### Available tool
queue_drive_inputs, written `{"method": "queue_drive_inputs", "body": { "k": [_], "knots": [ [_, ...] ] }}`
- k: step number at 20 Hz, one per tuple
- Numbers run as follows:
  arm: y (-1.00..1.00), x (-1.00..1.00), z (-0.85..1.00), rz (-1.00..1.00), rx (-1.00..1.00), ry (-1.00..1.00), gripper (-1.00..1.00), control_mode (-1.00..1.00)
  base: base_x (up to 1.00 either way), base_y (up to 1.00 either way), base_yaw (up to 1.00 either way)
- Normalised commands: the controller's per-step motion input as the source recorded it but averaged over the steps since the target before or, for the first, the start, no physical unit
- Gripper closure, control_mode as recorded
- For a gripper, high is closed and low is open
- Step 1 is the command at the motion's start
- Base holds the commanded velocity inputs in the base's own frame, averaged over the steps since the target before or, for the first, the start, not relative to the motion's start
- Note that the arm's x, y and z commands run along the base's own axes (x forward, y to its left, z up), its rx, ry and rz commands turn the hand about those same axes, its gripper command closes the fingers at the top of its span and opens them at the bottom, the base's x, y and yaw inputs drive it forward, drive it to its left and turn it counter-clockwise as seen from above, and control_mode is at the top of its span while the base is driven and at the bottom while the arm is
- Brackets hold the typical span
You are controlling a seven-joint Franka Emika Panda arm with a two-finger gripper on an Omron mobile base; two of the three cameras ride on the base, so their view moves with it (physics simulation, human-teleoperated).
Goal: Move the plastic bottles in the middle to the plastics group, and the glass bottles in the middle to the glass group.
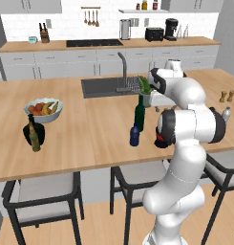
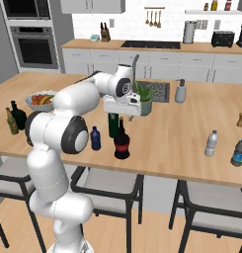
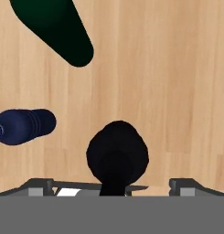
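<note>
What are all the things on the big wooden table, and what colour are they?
Tall wine bottle: one, dark green, middle of the table.
Small plastic bottle: one, dark blue, just in front of the wine bottle.
Round bottle: one, black with a red band, middle, beside the blue one.
Fat bottle: one, dark green, left end.
Slim bottle: one, olive-brown, next to the fat one.
Fruit bowl: one, white, left, behind those two bottles.
Water bottles: two, one clear whitish, one blue, right end.
Shakers: two, brown, far right.
Potted plant: one, green, by the sink.
Soap pump: one, grey, near the sink.
Gripper: one, white, open, above the middle bottles.
</note>
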Motion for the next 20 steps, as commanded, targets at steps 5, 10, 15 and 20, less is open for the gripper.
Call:
{"method": "queue_drive_inputs", "body": {
  "k": [5, 10, 15, 20],
  "knots": [
    [0.0, -0.03, 0.0, 0.0, 0.0, 0.0, -1.0, -1.0, 0.0, 0.0, 0.0],
    [0.0, -0.04, -0.01, 0.0, 0.0, 0.0, -1.0, -1.0, 0.0, 0.0, 0.0],
    [0.0, -0.11, -0.07, 0.0, 0.0, 0.0, -1.0, -1.0, 0.0, 0.0, 0.0],
    [0.0, -0.02, -0.2, 0.0, 0.0, 0.0, -1.0, -1.0, 0.0, 0.0, 0.0]
  ]
}}
